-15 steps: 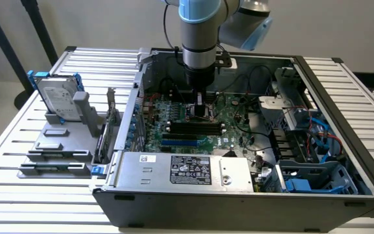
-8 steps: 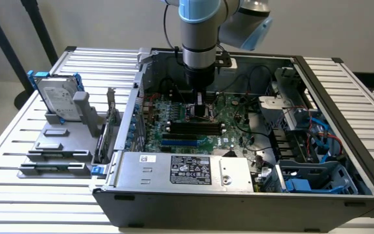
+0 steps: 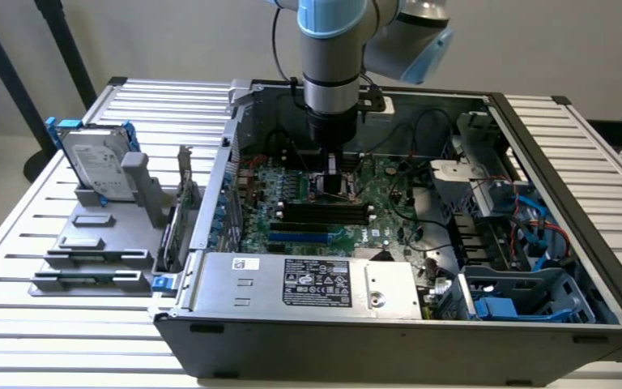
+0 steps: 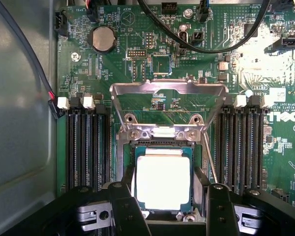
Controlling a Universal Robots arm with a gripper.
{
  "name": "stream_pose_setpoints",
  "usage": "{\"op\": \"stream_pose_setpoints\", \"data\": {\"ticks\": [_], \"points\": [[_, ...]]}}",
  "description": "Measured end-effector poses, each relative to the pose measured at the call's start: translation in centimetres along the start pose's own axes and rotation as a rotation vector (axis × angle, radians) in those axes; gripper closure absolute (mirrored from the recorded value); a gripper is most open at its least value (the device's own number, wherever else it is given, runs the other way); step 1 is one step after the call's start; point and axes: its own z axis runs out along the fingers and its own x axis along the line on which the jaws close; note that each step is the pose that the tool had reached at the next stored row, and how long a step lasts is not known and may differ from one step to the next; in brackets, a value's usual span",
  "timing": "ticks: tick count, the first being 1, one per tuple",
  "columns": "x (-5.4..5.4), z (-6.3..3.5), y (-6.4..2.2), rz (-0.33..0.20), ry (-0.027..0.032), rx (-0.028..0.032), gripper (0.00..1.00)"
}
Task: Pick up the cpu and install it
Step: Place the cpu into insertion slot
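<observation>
Right up front in the exterior view is the white slatted metal surface [image 3: 62,340], with the big open dark-grey computer case [image 3: 398,344] sitting on it. Silver-and-blue robot arm [image 3: 333,49] reaches straight down inside, over the green motherboard [image 4: 78,73]. Black two-fingered pincer [image 4: 168,199] hangs low with its jaws spread apart, gripping the cpu. Hinged grey metal retention plate [image 4: 167,88] is flipped up off the socket [image 4: 122,167]. Small square silver-topped cpu [image 4: 163,183] lies flat in that socket, between the pincer's fingers and flanked by the black memory slots [image 4: 86,147].
</observation>
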Motion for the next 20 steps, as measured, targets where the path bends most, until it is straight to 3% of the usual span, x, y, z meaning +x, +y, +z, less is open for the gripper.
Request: {"op": "stream_pose_setpoints", "data": {"ticks": [14,16,17,20], "points": [[0.01,0.03,0.07,0.000,-0.0018,-0.0006,0.45],[0.02,0.03,0.06,0.000,-0.0018,-0.0005,0.44],[0.01,0.03,0.06,0.000,-0.0018,-0.0003,0.38],[0.01,0.02,0.06,0.000,-0.0021,-0.0002,0.38]]}}
